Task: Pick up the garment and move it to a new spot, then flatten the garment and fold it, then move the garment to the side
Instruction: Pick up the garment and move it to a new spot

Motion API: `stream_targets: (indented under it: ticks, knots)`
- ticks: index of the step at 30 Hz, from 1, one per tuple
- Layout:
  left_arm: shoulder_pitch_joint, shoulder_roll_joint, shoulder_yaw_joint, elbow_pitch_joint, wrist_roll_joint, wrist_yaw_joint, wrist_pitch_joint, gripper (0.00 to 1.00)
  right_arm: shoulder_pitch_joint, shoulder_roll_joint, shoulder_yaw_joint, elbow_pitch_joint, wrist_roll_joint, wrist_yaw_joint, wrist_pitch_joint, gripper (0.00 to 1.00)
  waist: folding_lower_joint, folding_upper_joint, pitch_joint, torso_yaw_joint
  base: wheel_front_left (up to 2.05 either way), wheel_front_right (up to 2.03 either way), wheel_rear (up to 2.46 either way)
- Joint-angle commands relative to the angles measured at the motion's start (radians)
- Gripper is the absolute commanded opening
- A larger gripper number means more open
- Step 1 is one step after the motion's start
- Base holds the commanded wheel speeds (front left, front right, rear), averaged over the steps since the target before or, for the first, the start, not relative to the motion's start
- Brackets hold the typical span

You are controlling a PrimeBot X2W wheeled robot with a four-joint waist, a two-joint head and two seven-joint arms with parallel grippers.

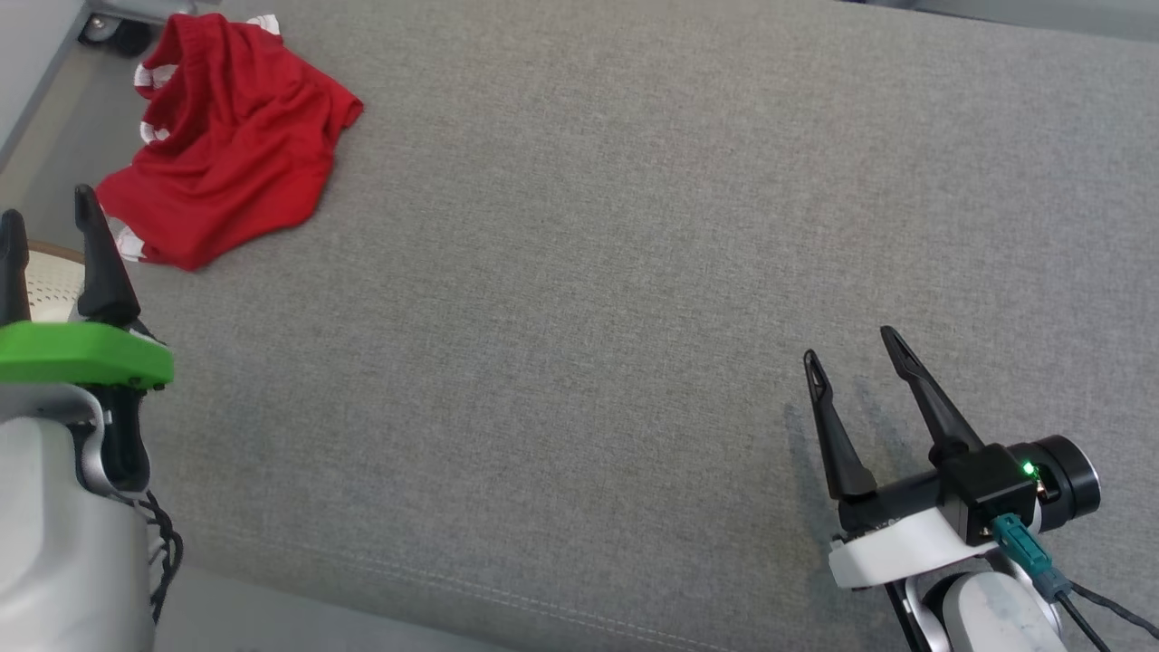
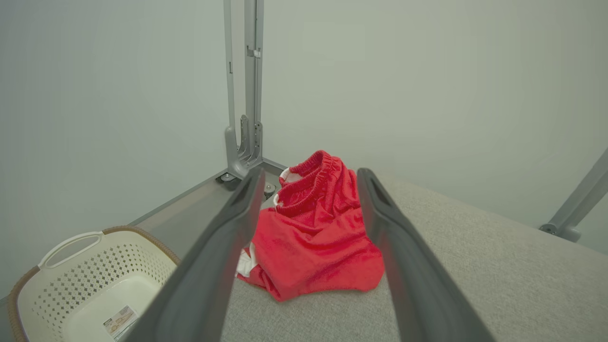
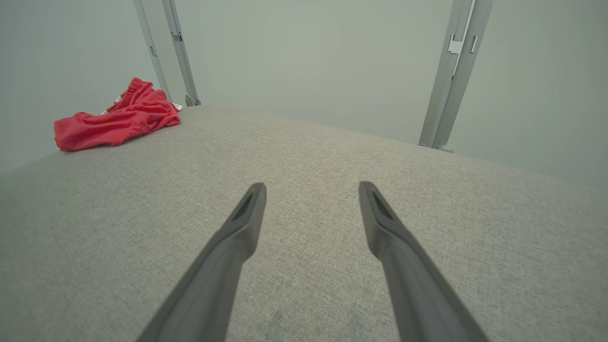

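A crumpled red garment [image 1: 222, 145] with white trim, shorts by its elastic waistband, lies at the far left corner of the grey fabric surface [image 1: 589, 272]. The left wrist view shows the garment [image 2: 316, 237] framed between my fingers but a short way ahead of them. My left gripper [image 1: 47, 217] hovers open just this side of the garment, at the surface's left edge, holding nothing. At the lower right my right gripper [image 1: 851, 349] stands open and empty over bare fabric, far from the garment [image 3: 116, 118], which appears at the upper left of the right wrist view.
A white perforated laundry basket [image 2: 90, 280] with a brown rim stands on the floor left of the surface, below my left gripper. Grey metal frame posts [image 2: 244, 95] rise at the far corners, another post [image 3: 451, 76] to the right. Pale walls enclose the space.
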Motion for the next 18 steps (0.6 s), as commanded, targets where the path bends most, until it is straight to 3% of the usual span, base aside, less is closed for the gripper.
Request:
stream_targets:
  ticks: [1,11,18]
  knots:
    - [-0.066,0.025,-0.023,0.058,-0.030,-0.003,0.014,1.00,-0.019,-0.003,0.001,-0.005,-0.008,-0.002,-0.004,1.00,-0.0001,0.0000,0.078,-0.045,0.00,0.00,0.00]
    - [-0.414,0.149,-0.174,0.355,-0.370,-0.003,0.247,1.00,-0.082,-0.003,-0.013,-0.027,-0.057,-0.002,-0.004,1.00,-0.0001,0.0000,0.226,-0.095,0.00,0.00,0.00]
    - [-0.538,0.223,-0.232,0.435,-0.496,-0.003,0.414,1.00,-0.125,-0.003,-0.020,-0.050,-0.063,-0.002,-0.004,1.00,-0.0001,0.0000,0.303,-0.134,0.00,0.00,0.00]
